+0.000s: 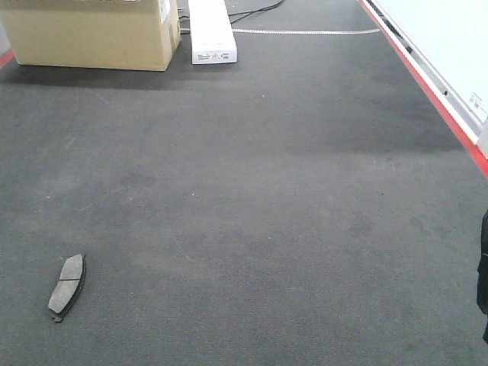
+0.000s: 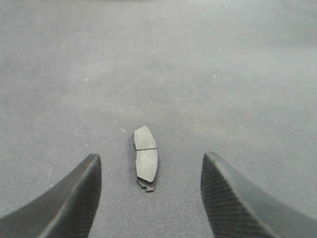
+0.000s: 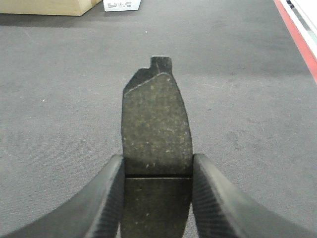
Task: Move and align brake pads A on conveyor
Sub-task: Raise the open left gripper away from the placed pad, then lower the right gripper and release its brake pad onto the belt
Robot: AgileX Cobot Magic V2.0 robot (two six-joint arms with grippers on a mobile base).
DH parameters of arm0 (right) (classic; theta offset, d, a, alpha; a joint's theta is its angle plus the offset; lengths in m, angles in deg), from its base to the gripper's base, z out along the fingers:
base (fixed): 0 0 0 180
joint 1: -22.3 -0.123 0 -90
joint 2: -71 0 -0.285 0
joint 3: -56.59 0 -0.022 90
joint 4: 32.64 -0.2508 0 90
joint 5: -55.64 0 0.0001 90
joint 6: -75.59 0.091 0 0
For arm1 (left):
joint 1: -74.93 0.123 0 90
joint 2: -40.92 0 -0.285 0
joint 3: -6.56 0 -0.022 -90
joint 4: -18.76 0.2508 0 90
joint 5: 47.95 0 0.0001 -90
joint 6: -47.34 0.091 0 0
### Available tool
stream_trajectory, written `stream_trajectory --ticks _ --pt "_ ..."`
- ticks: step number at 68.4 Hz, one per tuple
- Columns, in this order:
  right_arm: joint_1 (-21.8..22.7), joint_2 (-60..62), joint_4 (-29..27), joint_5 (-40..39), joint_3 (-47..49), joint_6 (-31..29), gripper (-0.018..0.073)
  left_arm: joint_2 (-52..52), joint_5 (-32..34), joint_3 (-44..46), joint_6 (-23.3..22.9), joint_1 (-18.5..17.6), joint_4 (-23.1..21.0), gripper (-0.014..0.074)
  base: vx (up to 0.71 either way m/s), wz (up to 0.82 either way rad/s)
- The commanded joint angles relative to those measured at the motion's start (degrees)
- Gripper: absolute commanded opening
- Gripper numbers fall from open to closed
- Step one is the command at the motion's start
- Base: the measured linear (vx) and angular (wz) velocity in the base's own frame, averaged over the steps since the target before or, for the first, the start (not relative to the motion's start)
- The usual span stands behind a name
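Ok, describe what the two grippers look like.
The left gripper and right gripper look alike: two matte black fingers each, broad at the base, curving to a narrow tip, with a finely ribbed surface. No cables or markings show.

The conveyor point(image 1: 267, 191) is matt, felt-like cloth; the brake pad point(image 3: 156, 119) pinched in the right gripper point(image 3: 157, 163) looks rough, gritty, pale-flecked; the gripper's fingers point(image 3: 106, 198) are matt black, finely ribbed.

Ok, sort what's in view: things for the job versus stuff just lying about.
For the job: loose brake pad lying on the belt; held brake pad in the right gripper; conveyor.

Lying about: cardboard box; white carton; black cable, all at the belt's far end.
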Motion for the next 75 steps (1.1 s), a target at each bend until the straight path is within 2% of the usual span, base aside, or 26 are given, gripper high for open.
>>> stream_trajectory --ticks 1,53,59,75 --pt "0.05 -0.35 0.59 -5.33 1.88 -0.18 -0.0008 0.11 4.44 1.24 -0.09 -0.27 -0.55 0.0433 0.00 0.00" --pt "0.05 -0.35 0.42 -5.94 1.88 0.13 -0.0008 0.06 4.50 1.24 -0.17 -0.27 -0.55 0.0433 0.00 0.00" --pt "0.05 -0.41 0.75 -3.67 2.17 0.14 -0.0007 0.06 4.50 1.24 -0.17 -0.27 -0.55 0.0433 0.00 0.00" --pt "0.05 -12.31 0.63 0.60 7.79 1.35 -0.0001 0.06 4.50 1.24 -0.17 -0.27 -0.55 0.0433 0.00 0.00"
